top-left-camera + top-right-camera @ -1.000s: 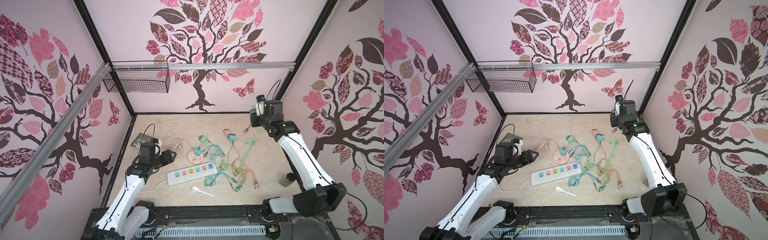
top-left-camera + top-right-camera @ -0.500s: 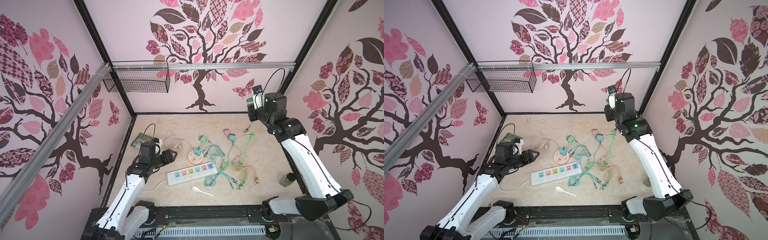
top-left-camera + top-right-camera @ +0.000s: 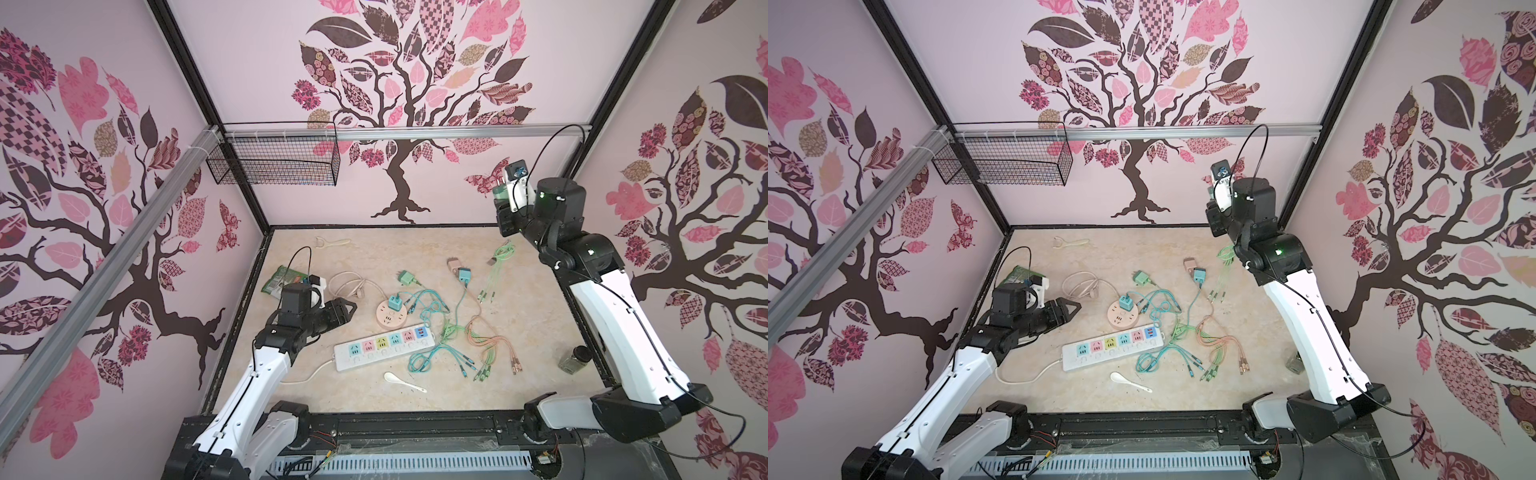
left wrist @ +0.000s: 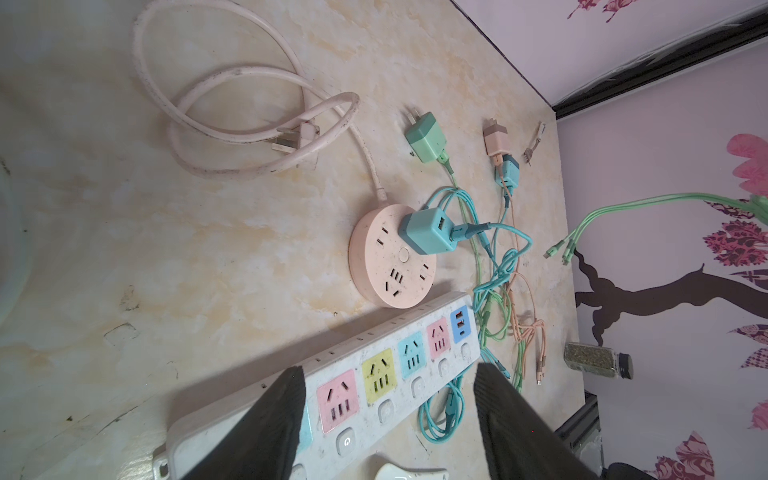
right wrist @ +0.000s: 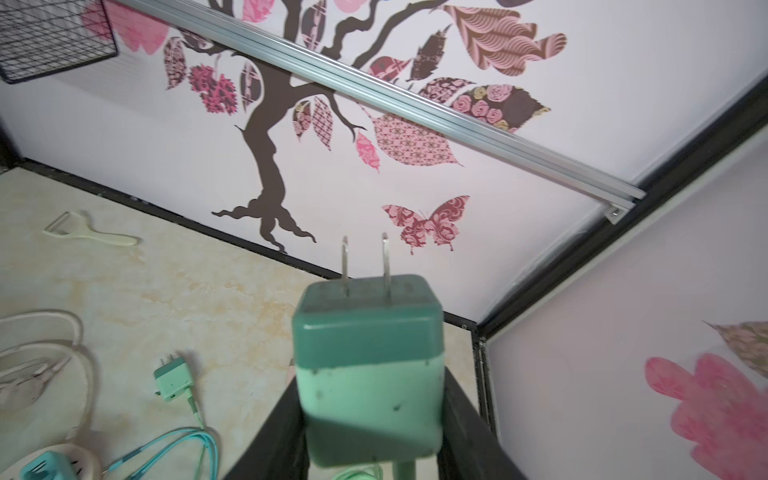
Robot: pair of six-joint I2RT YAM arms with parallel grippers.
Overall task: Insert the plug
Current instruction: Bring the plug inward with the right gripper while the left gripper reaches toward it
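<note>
My right gripper [image 5: 370, 399] is shut on a two-tone green plug [image 5: 368, 374], whose two metal prongs point away from the camera towards the back wall. In both top views that gripper [image 3: 503, 205] [image 3: 1213, 203] hangs high above the table's back right corner, and the plug's green cable [image 3: 498, 257] hangs down clear of the table. The white power strip [image 3: 384, 343] [image 4: 415, 328] with coloured sockets lies at centre front. Behind it sits a round pink socket [image 3: 390, 316] [image 4: 392, 266] with a blue charger [image 4: 428, 230] plugged in. My left gripper [image 3: 345, 311] [image 4: 388, 372] is open and empty, just above the strip's left end.
A green charger [image 3: 406, 277], a pink and blue charger pair [image 3: 459, 270] and tangled cables [image 3: 457, 345] lie mid-table. Also in view are a white spoon [image 3: 403, 380], a spice jar [image 3: 575, 357], a peeler [image 3: 332, 242], a green packet [image 3: 282, 280] and a wire basket [image 3: 274, 160] on the wall.
My right arm has risen with the green plug, lifting its cable off the table. The left arm has not moved.
</note>
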